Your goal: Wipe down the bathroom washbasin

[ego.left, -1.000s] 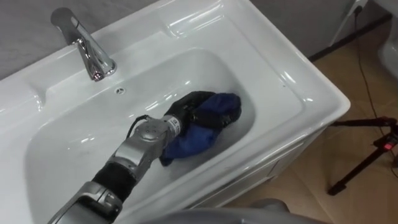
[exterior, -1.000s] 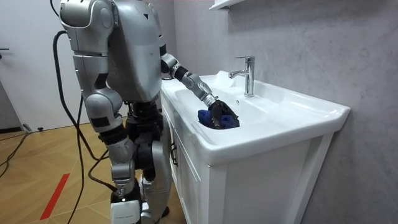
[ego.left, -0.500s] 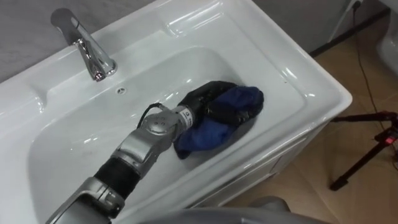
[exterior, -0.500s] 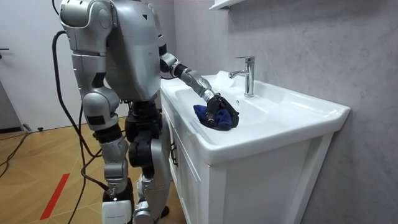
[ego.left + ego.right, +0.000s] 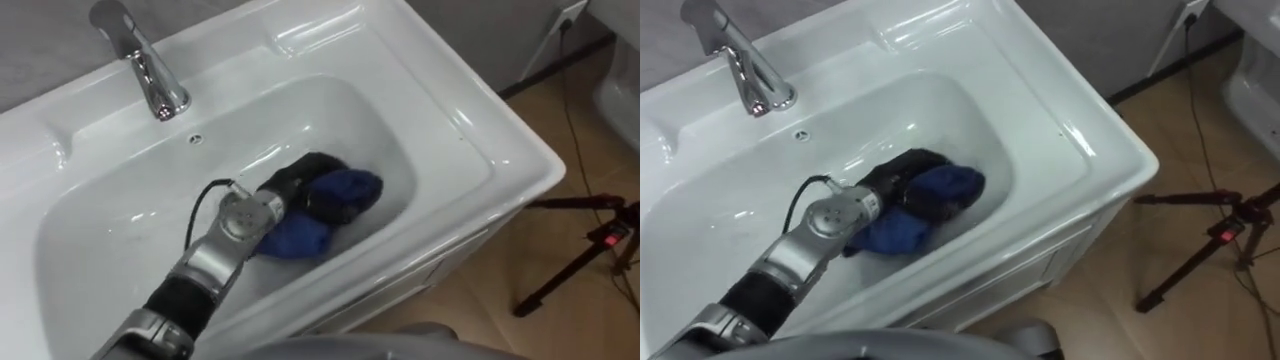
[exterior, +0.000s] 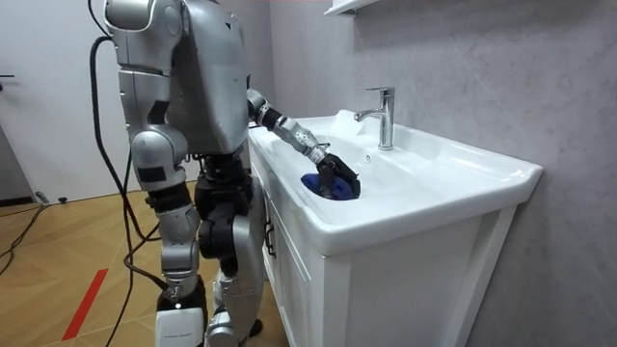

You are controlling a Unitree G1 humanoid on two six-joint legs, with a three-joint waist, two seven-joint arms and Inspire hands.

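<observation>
Cloth [image 5: 300,237], blue, bunched at bottom of basin [image 5: 480,140], below tap [image 5: 150,80]. Left robot hand [image 5: 310,186] clenched on cloth. Right robot hand [image 6: 183,316] hanging low beside leg; grasp state indeterminable.

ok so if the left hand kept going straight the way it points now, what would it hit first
The left hand grips the blue cloth and points toward the robot's right. Pushed on, cloth leading, it would likely first meet the curved end wall of the basin.

Silver-grey humanoid, black at the joints.
Glossy metal forearm, thin black cable looping at the wrist, black left hand [image 5: 305,182].
</observation>
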